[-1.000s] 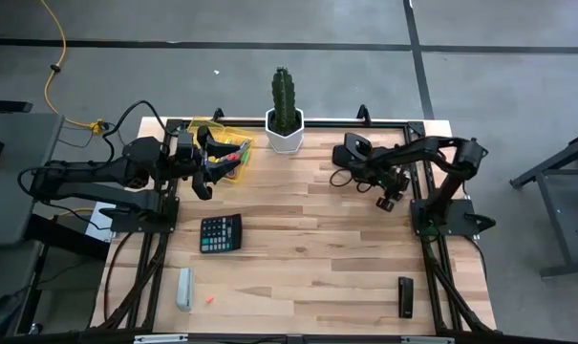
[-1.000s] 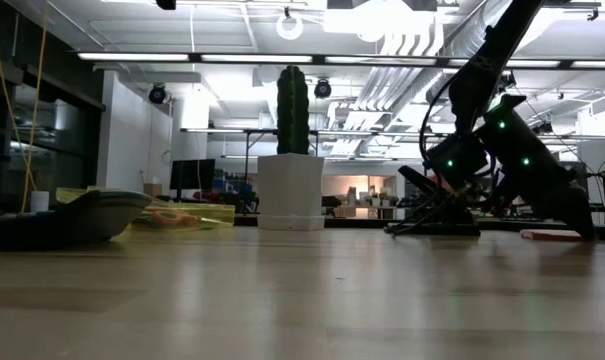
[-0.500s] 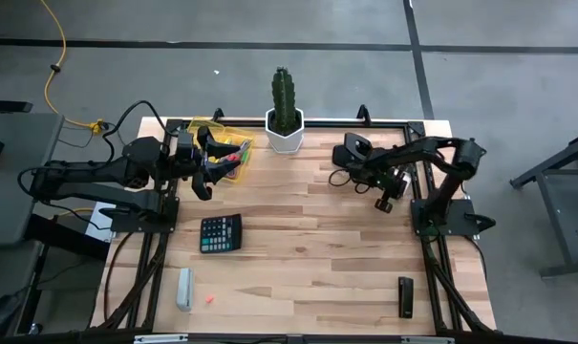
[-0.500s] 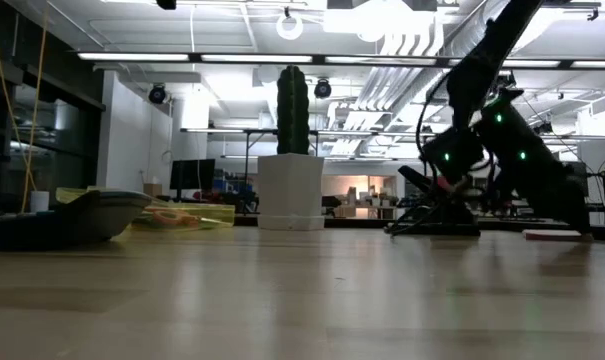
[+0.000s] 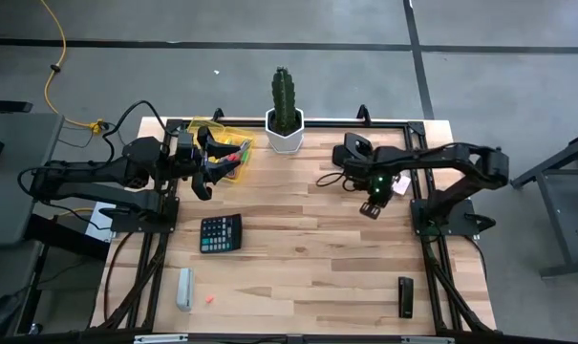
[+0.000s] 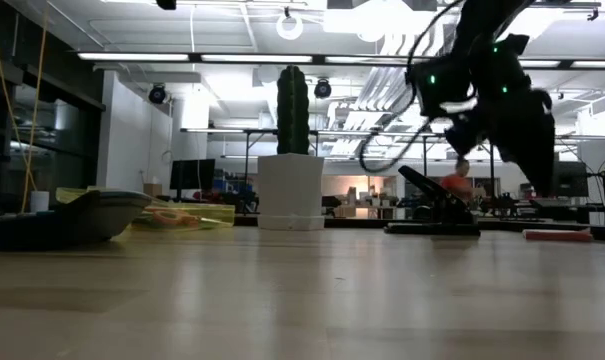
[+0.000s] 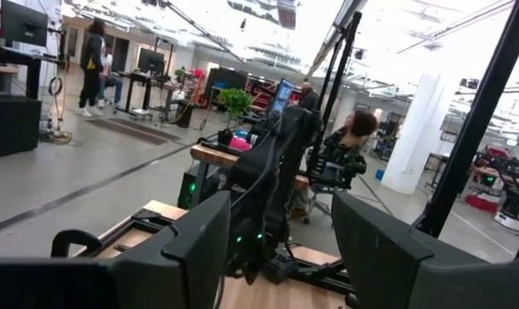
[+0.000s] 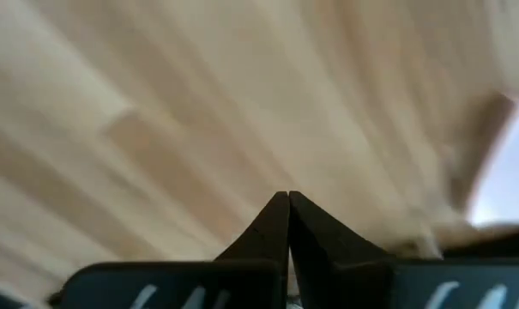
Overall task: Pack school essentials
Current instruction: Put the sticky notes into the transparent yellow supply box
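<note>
Overhead, the right end effector (image 5: pixel 370 207) hangs right of the frame's centre, above bare wood, and in its wrist view its two dark fingers (image 8: pixel 276 225) are pressed together tip to tip with nothing between them. Its arm runs back toward the frame's right edge. At upper left of the overhead frame, the left end effector (image 5: pixel 205 178) sits just beside the yellow tray (image 5: pixel 208 125), its fingers (image 7: pixel 199 245) spread apart and empty. Coloured pens (image 5: pixel 239 152) lie in that tray, red, green and yellow among them. Below it, left of centre, a black calculator (image 5: pixel 220 232) lies flat on the desk (image 5: pixel 308 258). At lower left a pale grey bar (image 5: pixel 184 289) lies with a small orange piece (image 5: pixel 210 300) just beside it. At lower right rests a thin dark stick (image 5: pixel 405 296). A potted cactus (image 5: pixel 285 113) stands at top centre.
</note>
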You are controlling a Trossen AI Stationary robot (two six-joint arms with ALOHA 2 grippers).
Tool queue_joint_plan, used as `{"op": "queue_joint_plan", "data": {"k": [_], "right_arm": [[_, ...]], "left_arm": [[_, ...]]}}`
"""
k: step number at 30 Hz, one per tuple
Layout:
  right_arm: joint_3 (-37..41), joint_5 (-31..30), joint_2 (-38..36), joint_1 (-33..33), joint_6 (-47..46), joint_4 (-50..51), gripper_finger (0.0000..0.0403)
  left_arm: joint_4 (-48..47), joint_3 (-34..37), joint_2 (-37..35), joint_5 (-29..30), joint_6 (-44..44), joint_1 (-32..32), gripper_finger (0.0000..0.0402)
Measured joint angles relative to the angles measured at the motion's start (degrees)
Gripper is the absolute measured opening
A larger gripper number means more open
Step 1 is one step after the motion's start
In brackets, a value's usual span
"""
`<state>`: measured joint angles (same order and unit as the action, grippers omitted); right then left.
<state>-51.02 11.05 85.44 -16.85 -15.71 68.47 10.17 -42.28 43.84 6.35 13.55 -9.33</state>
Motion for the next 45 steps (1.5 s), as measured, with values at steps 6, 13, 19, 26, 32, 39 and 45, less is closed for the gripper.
{"op": "queue_joint_plan", "data": {"k": [6, 13, 19, 26, 32, 39, 45], "right_arm": [[-0.3, 7.2, -4.7, 2.4, -3.6, -7.4, 0.0000], [-0.3, -3.5, -6.8, 2.7, -10.7, -5.4, 0.0000], [-0.2, -9.8, -6.3, -3.2, -15.2, -2.0, 0.0000], [-0.2, -18.6, -2.9, -13.6, -12.4, 0.5, 0.0000], [-0.2, -21.5, 4.0, -19.3, -6.9, -0.3, 0.0000], [-0.2, -25.9, 10.3, -21.7, -2.0, -0.2, 0.0000], [-0.2, -24.5, 14.2, -22.2, 2.9, -1.6, 0.0000]], "left_arm": [[0.0, 0.0, 0.0, 0.0, 1.3, 0.0, 0.0195], [0.2, 0.0, 0.0, 0.0, 1.3, 0.0, 0.0195], [0.2, 0.0, 0.0, 0.0, 1.3, 0.0, 0.0195], [0.2, 0.0, 0.0, 0.0, 1.3, 0.0, 0.0195], [0.2, 0.0, 0.0, 0.0, 1.3, 0.0, 0.0195], [0.2, 0.0, 0.0, 0.0, 1.3, 0.0, 0.0195], [0.2, 0.0, 0.0, 0.0, 1.3, 0.0, 0.0195]]}}
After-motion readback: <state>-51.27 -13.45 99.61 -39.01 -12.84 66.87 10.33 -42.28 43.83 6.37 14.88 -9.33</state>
